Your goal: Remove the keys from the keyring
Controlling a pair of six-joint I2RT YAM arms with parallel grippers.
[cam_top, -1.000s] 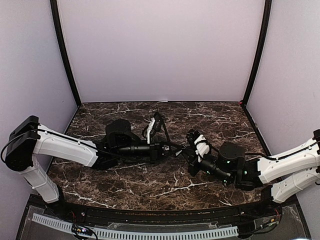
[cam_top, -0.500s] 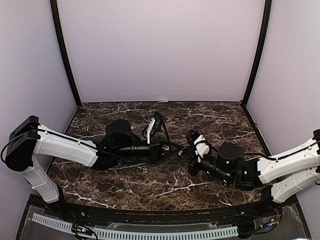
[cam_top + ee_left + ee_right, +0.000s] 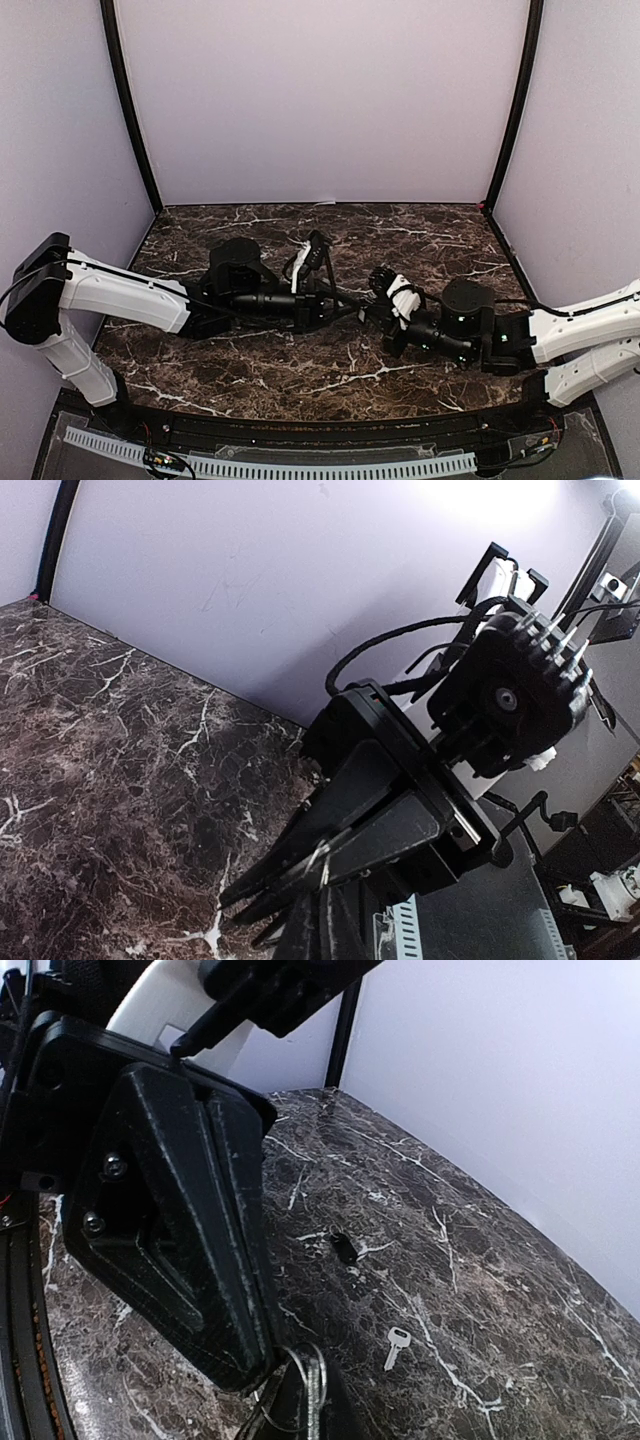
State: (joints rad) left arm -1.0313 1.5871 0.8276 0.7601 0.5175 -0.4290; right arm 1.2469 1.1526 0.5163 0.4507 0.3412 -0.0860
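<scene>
Both grippers meet tip to tip low over the middle of the marble table (image 3: 300,365). My right gripper is shut, and a silvery key (image 3: 345,842) lies along the gap of its jaws. The thin wire keyring (image 3: 300,1360) loops out at the tip of my left gripper, which is shut on it. The key's blade (image 3: 318,1392) hangs through the ring, down into the right gripper's dark fingers. Another key (image 3: 397,1346) lies loose on the marble beyond the grippers.
A small black fob (image 3: 343,1248) lies on the table past the loose key, apart from the held ring. Pale walls close the table's back and sides. Both arms lie low and stretched toward the centre.
Both grippers stay shut and joined at the ring. The meeting point has slid slightly toward the front, and the right arm has sunk a little lower toward the table.
</scene>
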